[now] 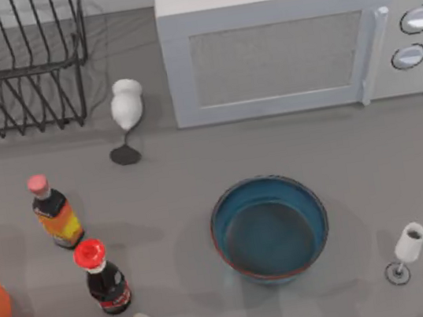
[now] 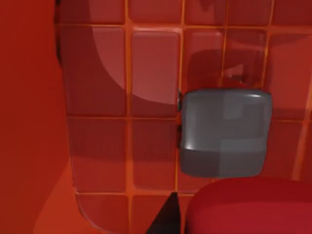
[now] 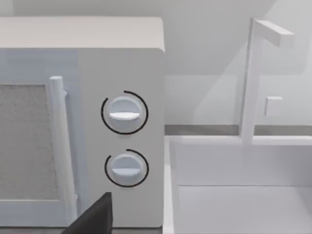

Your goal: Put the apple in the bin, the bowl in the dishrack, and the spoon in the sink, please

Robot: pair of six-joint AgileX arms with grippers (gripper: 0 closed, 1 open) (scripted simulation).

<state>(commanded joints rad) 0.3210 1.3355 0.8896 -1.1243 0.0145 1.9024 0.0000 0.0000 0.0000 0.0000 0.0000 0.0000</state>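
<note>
One apple (image 2: 253, 207) beside left pincer's finger (image 2: 224, 134)

A grey tabletop (image 1: 174, 172) spreads below me, evenly lit with soft shadows. A white microwave (image 1: 290, 43) stands along its far side, two round dials (image 3: 124, 113) at its right end. Behind it rises a plain pale wall (image 3: 204, 48).

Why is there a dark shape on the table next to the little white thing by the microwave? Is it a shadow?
In the top view the dark patch looks solid and sharp-edged, more like the white object's flat base than a shadow; real shadows there are faint, like the soft grey beside the bowl. In the left wrist view broad dark shadows cross the red grid floor.
</note>
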